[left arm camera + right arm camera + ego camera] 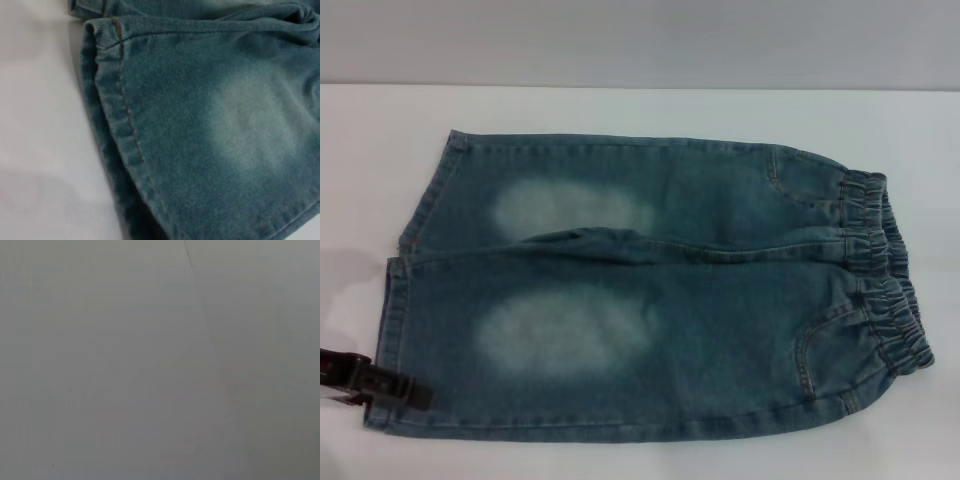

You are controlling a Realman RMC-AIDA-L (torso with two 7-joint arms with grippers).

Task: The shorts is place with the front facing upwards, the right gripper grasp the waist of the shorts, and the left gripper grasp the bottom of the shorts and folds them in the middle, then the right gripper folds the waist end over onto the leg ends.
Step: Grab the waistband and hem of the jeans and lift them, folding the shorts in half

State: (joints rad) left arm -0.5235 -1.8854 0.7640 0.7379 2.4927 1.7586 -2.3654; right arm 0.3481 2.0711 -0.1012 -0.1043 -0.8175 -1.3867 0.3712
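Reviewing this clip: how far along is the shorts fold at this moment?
Done: the faded blue denim shorts lie flat, front up, on the white table, elastic waistband toward the robot's right. In hand: the left gripper sits at the near leg hem; no grip is visible. Left: the right gripper isn't in view, and both folds remain undone.

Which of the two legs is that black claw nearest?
The near leg of the blue denim shorts; the left gripper sits at its hem.
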